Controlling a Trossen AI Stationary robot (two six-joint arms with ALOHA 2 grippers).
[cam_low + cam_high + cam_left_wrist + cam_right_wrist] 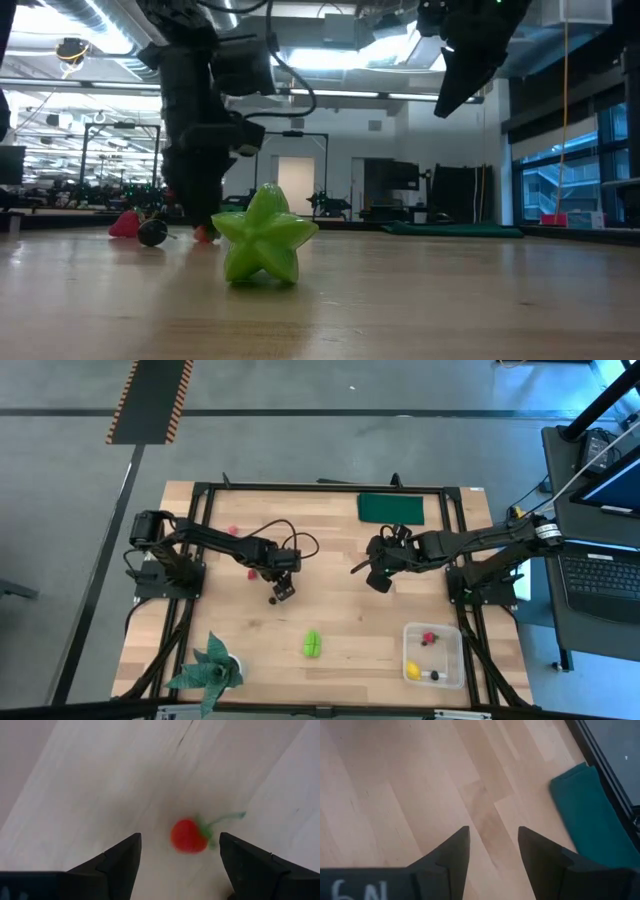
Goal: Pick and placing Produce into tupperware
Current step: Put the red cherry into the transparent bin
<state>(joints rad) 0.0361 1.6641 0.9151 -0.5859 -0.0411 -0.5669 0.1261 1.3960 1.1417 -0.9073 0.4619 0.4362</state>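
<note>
Your left gripper (177, 857) stands wide over a red berry (189, 836) lying on the bench (340, 610), left of frame centre in the high view. Your right gripper (492, 850) hangs narrow and empty above the bench near the dark green mat (391, 508). The green ridged fruit (313, 643) sits lower centre; the tupperware (450, 656), lower right, contains the lemon (412, 670) and berries.

The left arm reaches out from its side over the pale wooden slatted table (340, 610), wrist bent down, its left gripper (180, 857) low above the boards left of the table's middle, fingers spread apart. The right arm extends over the table's middle, its right gripper (493, 852) raised above the boards, fingers parted narrowly, holding nothing.
</note>
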